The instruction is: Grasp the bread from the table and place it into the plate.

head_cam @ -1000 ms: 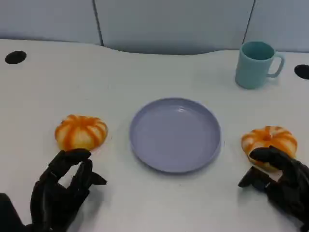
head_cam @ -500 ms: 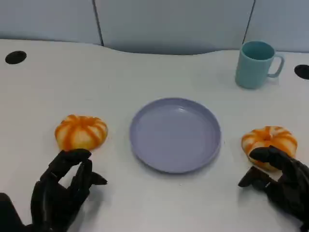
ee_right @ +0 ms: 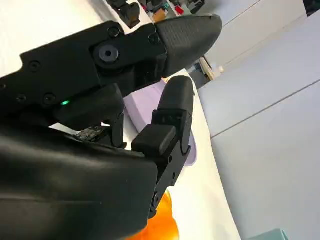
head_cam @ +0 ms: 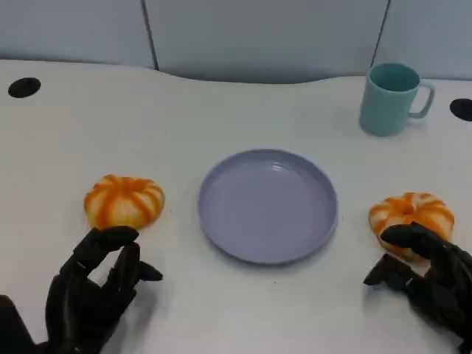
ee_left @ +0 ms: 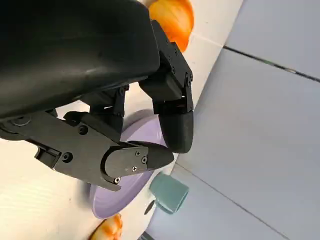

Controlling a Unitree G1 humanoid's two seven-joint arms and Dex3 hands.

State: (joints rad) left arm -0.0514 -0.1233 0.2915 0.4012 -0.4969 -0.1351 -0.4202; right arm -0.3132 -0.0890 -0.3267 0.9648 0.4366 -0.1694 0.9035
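Two orange-and-white striped bread buns lie on the white table, the left bread [head_cam: 124,201] and the right bread [head_cam: 411,213], either side of an empty lilac plate [head_cam: 267,205]. My left hand [head_cam: 96,286] sits just in front of the left bread with its fingers apart and nothing in them. My right hand [head_cam: 430,275] is at the near edge of the right bread, fingertips over its front, holding nothing. The left wrist view shows the left bread [ee_left: 172,17] beyond the fingers, and the plate [ee_left: 125,186]. The right wrist view shows the right bread [ee_right: 163,223] under the fingers.
A teal mug [head_cam: 391,98] stands at the back right of the table. Two dark round holes [head_cam: 23,87] sit in the tabletop at the far left and far right edges. A pale wall runs behind the table.
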